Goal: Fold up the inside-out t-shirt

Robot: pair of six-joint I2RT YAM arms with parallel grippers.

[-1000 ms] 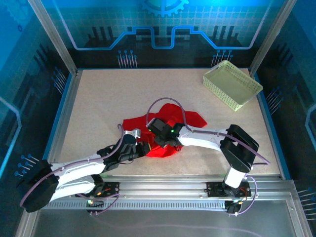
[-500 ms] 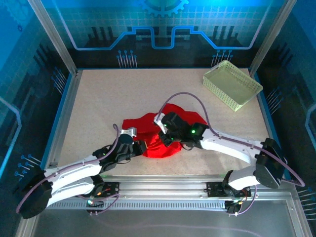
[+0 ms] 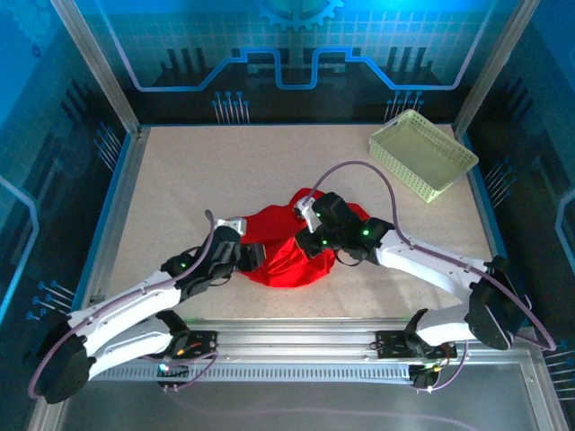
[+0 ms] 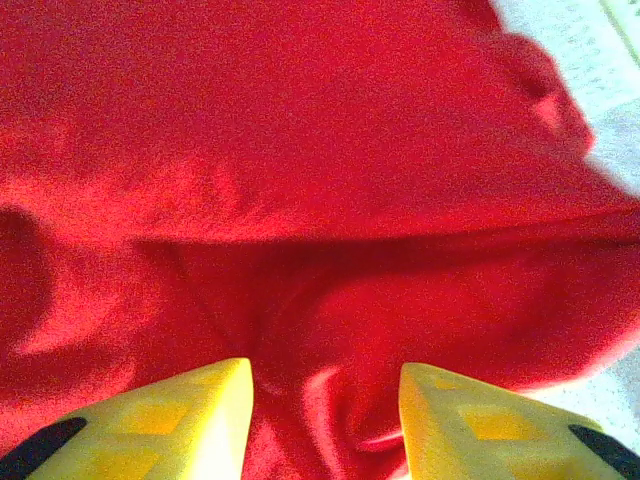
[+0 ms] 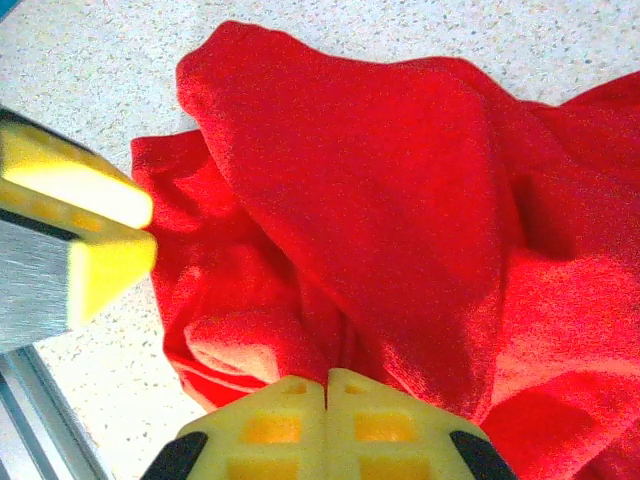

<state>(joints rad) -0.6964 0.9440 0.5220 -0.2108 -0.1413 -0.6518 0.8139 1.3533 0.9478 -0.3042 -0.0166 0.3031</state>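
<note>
Right claw [image 5: 325,400] first: pads pressed flat together, and the red cloth bunches right up into the seam between them, so I'd call that a pinch on a fold of the t-shirt [image 5: 380,200]. Left claw [image 4: 325,420] is the opposite. Its 2 fingers are spread wide with cloth lying in the gap, gripping nothing as far as I can see. From the right wrist cam I can spot 1 of its yellow fingers just beside the left side of the heap.

The shirt itself is a crumpled mound, layers flopped over each other, sitting around the middle of the tabletop [image 3: 198,180] and a bit closer to the near edge than the far one. My claws are on it from the left and right sides. The green basket [image 3: 422,153] is way off in the far right corner, well apart from all this.

So honestly no fold has happened yet imo. This is the sorting-out step, getting the lump opened up.

Next move as I read it: the left claw needs to shut on a layer or an edge, then both pull apart so the cloth lies flat. I can't pick out a hem, sleeve or tag from here, so finding a real edge is the tricky part.
</note>
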